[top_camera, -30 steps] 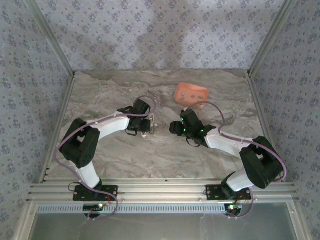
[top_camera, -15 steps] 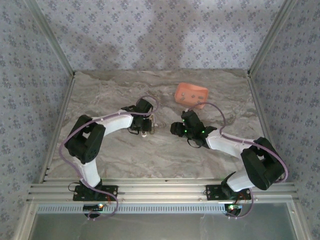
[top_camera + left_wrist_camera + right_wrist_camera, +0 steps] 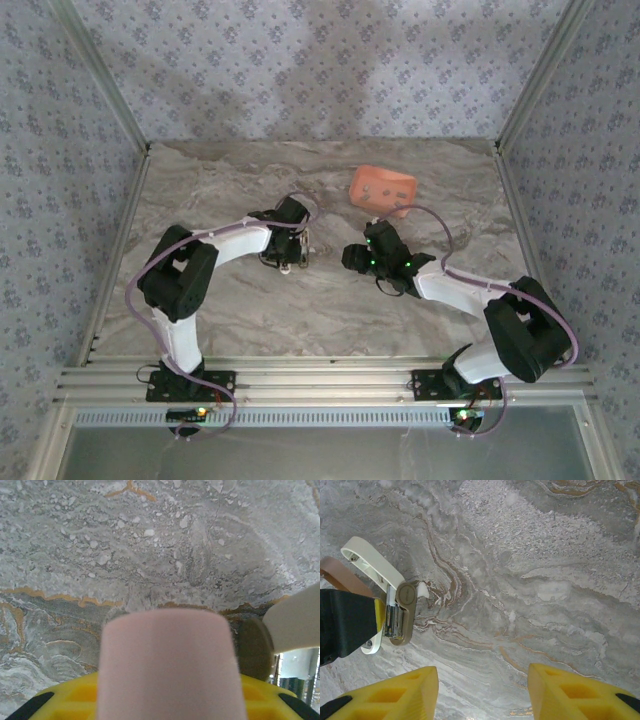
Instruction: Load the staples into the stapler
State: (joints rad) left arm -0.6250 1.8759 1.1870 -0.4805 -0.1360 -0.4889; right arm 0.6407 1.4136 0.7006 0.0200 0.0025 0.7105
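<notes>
Left gripper [image 3: 290, 258] clamps the stapler [image 3: 167, 665] (lid swung open); right gripper [image 3: 482, 690] spread wide.

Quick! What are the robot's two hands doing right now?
The left hand is closed on the stapler.
The right hand is open, holding nothing.

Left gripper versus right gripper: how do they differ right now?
The left gripper is shut on the stapler; the right gripper is open and holds nothing. In the top view the left gripper points rightward, the right gripper leftward, so they face each other. Both have yellow fingers and sit low over the marble table.
</notes>
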